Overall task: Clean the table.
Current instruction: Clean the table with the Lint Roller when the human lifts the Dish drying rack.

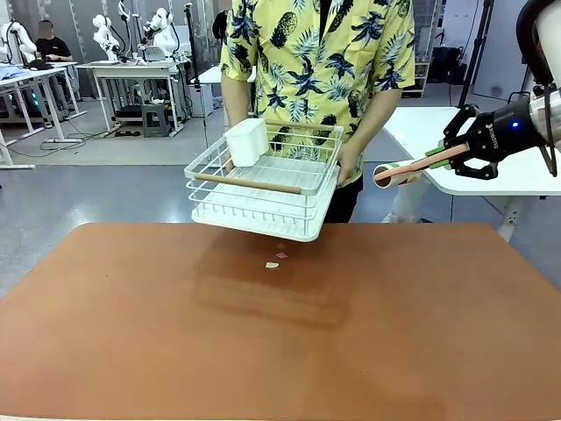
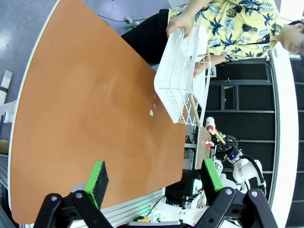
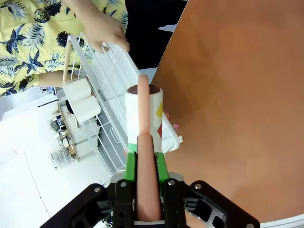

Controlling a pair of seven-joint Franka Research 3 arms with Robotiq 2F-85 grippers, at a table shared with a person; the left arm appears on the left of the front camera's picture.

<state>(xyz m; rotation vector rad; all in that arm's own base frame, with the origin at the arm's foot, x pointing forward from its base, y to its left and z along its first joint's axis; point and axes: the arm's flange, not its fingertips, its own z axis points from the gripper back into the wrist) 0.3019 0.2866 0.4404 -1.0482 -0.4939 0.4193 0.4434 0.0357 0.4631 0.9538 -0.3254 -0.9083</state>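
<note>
The reddish-brown table (image 1: 263,351) carries a few small paper scraps (image 1: 273,264) near its far middle. A person at the far side holds a white wire dish rack (image 1: 263,189) with both hands just above the table. My right gripper (image 1: 447,156) hovers off the table's far right corner, shut on the pink handle of a lint roller (image 1: 394,174) whose white roll points toward the person. The right wrist view shows the lint roller (image 3: 144,114) clamped between the green pads (image 3: 129,164). High over the table (image 2: 85,109), my left gripper (image 2: 154,176) stands open and holds nothing.
A white cup holder (image 1: 246,140) sits in the rack's left corner. A white-topped table (image 1: 491,167) stands behind at the right, under the right gripper. More tables and arms stand far back left. The rack (image 2: 178,80) hangs over the table's far edge.
</note>
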